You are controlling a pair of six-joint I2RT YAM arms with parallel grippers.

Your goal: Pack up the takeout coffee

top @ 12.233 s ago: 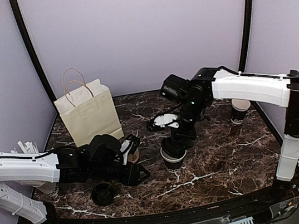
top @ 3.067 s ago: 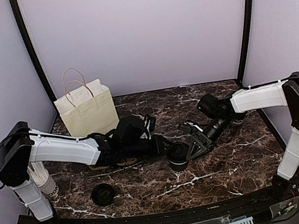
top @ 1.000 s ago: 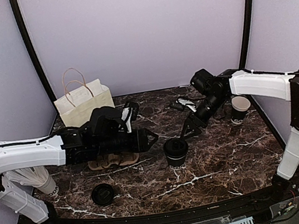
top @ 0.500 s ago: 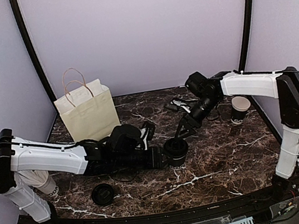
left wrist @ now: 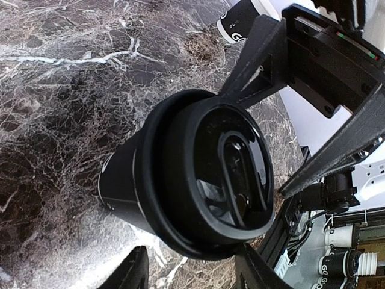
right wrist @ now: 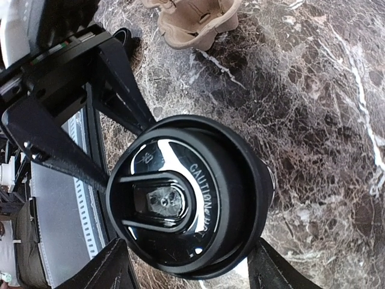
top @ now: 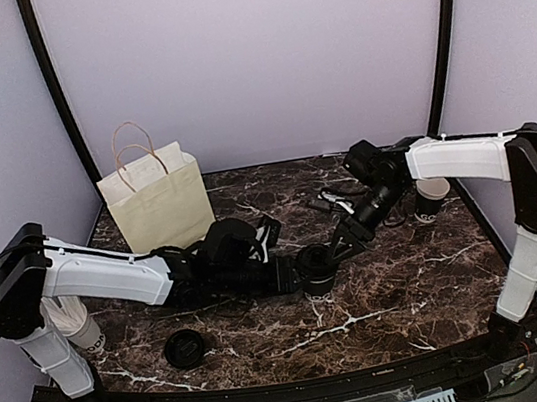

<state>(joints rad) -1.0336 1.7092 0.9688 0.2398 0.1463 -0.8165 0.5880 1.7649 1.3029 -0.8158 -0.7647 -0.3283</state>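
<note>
Brown marble tabletop (top: pixel 404 292) carries all items. Cream paper bag (top: pixel 161 209) stands upright at upper left. Left gripper (top: pixel 295 272) sets its fingers (left wrist: pixel 133 274) at the left side of the takeout coffee (top: pixel 316 265), which stands lidded at frame centre; a pinch cannot be confirmed. Right gripper (top: pixel 337 248) is spread, its fingertips at the lid's right edge. Unlidded cup (top: pixel 430 195) stands far right.
</note>
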